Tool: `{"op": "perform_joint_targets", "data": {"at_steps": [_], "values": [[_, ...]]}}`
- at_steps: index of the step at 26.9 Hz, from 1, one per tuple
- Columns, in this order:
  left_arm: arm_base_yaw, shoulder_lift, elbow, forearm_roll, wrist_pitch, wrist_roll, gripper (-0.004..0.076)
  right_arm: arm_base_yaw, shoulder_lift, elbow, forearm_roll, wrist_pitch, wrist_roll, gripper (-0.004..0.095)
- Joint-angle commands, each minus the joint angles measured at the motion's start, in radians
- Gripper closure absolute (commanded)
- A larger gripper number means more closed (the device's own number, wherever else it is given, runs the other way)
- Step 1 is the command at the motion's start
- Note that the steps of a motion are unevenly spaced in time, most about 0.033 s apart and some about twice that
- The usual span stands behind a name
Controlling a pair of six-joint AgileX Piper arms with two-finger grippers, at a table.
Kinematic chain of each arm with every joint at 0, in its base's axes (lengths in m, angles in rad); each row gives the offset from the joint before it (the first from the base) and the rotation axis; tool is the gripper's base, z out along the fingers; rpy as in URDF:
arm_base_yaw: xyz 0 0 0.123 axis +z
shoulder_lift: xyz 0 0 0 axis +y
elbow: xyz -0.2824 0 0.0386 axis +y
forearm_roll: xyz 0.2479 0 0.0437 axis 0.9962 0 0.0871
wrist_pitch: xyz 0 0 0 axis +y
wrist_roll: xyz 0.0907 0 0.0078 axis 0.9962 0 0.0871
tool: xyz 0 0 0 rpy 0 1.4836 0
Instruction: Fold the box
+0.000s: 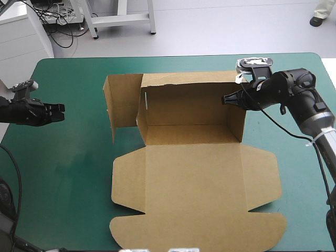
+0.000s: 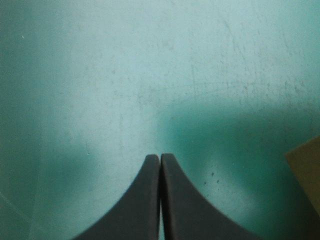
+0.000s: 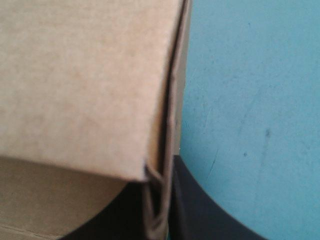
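The brown box (image 1: 194,173) lies mid-table. Its back and side walls stand up and its lid lies flat toward the front edge. A left side flap (image 1: 123,105) stands upright and swung outward. My right gripper (image 1: 226,98) is at the top of the right wall (image 1: 236,115). In the right wrist view the gripper (image 3: 161,200) is shut on the doubled edge of that wall of the box (image 3: 75,85). My left gripper (image 1: 59,107) hovers over the cover near the left edge, well away from the box. Its fingers (image 2: 160,159) are shut on nothing, with a corner of the box (image 2: 306,172) ahead and to one side.
Bare teal-green cover (image 1: 68,168) stretches between the left gripper and the box's left flap. More shows to the right of the lid (image 1: 304,184). The lid's front flap reaches close to the table's near edge.
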Motion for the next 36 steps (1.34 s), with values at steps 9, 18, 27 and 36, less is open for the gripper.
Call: {"op": "perform_joint_targets", "data": {"at_steps": [9,18,27,36], "values": [[0.003,-0.042,-0.021,-0.051,-0.015,-0.028,0.0756,-0.003,0.014,-0.058,0.021,0.241,0.025,0.0918],[0.003,-0.042,-0.02,-0.051,-0.007,-0.028,0.0756,-0.003,0.15,-0.058,0.089,0.241,-0.018,0.0916],[0.003,-0.042,-0.02,-0.052,0.001,-0.028,0.0756,-0.003,0.27,-0.118,0.081,0.177,-0.018,0.0916],[0.003,-0.042,-0.02,-0.069,0.002,-0.028,0.0756,-0.003,0.362,-0.234,0.057,0.2,-0.046,0.0646]]}}
